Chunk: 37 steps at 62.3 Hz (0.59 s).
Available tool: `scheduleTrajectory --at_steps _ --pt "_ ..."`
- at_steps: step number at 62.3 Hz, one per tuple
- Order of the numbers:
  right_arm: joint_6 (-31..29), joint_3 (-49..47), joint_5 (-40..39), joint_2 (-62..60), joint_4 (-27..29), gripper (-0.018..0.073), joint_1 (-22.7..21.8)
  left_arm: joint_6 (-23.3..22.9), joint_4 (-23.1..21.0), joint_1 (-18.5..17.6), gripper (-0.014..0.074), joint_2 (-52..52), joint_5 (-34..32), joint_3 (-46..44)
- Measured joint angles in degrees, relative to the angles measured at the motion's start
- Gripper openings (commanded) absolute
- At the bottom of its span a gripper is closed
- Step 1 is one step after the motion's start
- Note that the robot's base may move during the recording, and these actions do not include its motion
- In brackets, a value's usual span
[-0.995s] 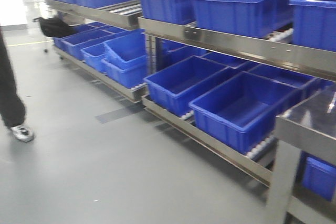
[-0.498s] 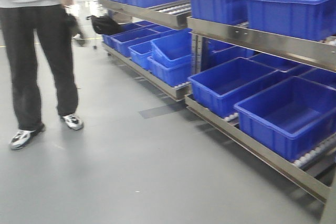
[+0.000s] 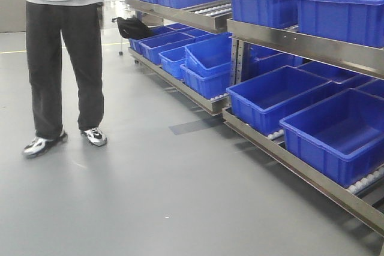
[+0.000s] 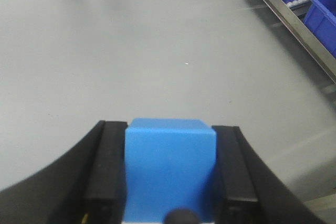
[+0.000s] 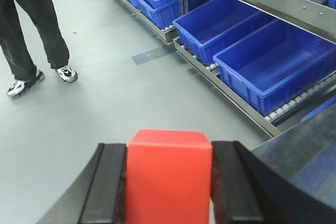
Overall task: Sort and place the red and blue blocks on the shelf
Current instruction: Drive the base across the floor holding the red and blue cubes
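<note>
A person point(image 3: 63, 58) in a grey top and black trousers stands at the left of the front view, cut off above the waist by the top edge. The shelf point(image 3: 300, 43) runs along the right and out of the picture, so its near end and the top of its upper stacks are not visible. Its blue bins point(image 3: 273, 94) sit on white rollers, and those at the right edge are only partly in view. A black bag point(image 3: 133, 27) lies near the far end, too small to make out in detail. Neither arm appears in this view.

In the left wrist view, the left end effector point(image 4: 170, 129) is closed on the blue block point(image 4: 170, 166). Its black fingers point(image 4: 107, 166) press against the block's two sides, above bare grey floor point(image 4: 157, 51). The bottom edge cuts off the block's lower part.

In the right wrist view, the right end effector point(image 5: 169, 148) grips the red block point(image 5: 169, 182) the same way, with a finger flat against each side. The shelf is well apart, ahead and to the right. A dark surface point(image 5: 304, 150) at the lower right is cut off and hard to identify.

Compared with half a second ago, the person appears further right and nearer the middle. The shelf has also slid right in the front view. A second ago only one leg showed at the left edge, and a steel bench corner showed at the right; that corner is now out of the front view.
</note>
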Motion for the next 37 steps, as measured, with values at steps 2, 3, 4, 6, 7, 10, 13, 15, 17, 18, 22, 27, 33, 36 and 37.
scheduleTrajectory --at_steps 2,3,4,6,7,10,13,15,17,18,22,27,33,36,37 --pt "0.0 0.0 0.0 0.0 0.0 0.0049 0.0 0.0 0.0 0.0 0.0125 0.0 0.0 0.0" --pt "0.0 0.0 0.0 0.0 0.0 0.0049 0.0 0.0 0.0 0.0 0.0125 0.0 0.0 0.0" --pt "0.0 0.0 0.0 0.0 0.0 0.0049 0.0 0.0 0.0 0.0 0.0125 0.0 0.0 0.0" --pt "0.0 0.0 0.0 0.0 0.0 0.0049 0.0 0.0 0.0 0.0 0.0125 0.0 0.0 0.0" --pt "0.0 0.0 0.0 0.0 0.0 0.0049 0.0 0.0 0.0 0.0 0.0125 0.0 0.0 0.0" --pt "0.0 0.0 0.0 0.0 0.0 0.0049 0.0 0.0 0.0 0.0 0.0125 0.0 0.0 0.0" --pt "0.0 0.0 0.0 0.0 0.0 0.0049 0.0 0.0 0.0 0.0 0.0125 0.0 0.0 0.0" --pt "0.0 0.0 0.0 0.0 0.0 0.0049 0.0 0.0 0.0 0.0 0.0125 0.0 0.0 0.0" --pt "0.0 0.0 0.0 0.0 0.0 0.0049 0.0 0.0 0.0 0.0 0.0125 0.0 0.0 0.0" --pt "0.0 0.0 0.0 0.0 0.0 0.0049 0.0 0.0 0.0 0.0 0.0125 0.0 0.0 0.0" --pt "0.0 0.0 0.0 0.0 0.0 0.0049 0.0 0.0 0.0 0.0 0.0125 0.0 0.0 0.0" --pt "0.0 0.0 0.0 0.0 0.0 0.0049 0.0 0.0 0.0 0.0 0.0125 0.0 0.0 0.0" --pt "0.0 0.0 0.0 0.0 0.0 0.0049 0.0 0.0 0.0 0.0 0.0125 0.0 0.0 0.0" --pt "0.0 0.0 0.0 0.0 0.0 0.0049 0.0 0.0 0.0 0.0 0.0125 0.0 0.0 0.0" --pt "0.0 0.0 0.0 0.0 0.0 0.0049 0.0 0.0 0.0 0.0 0.0125 0.0 0.0 0.0"
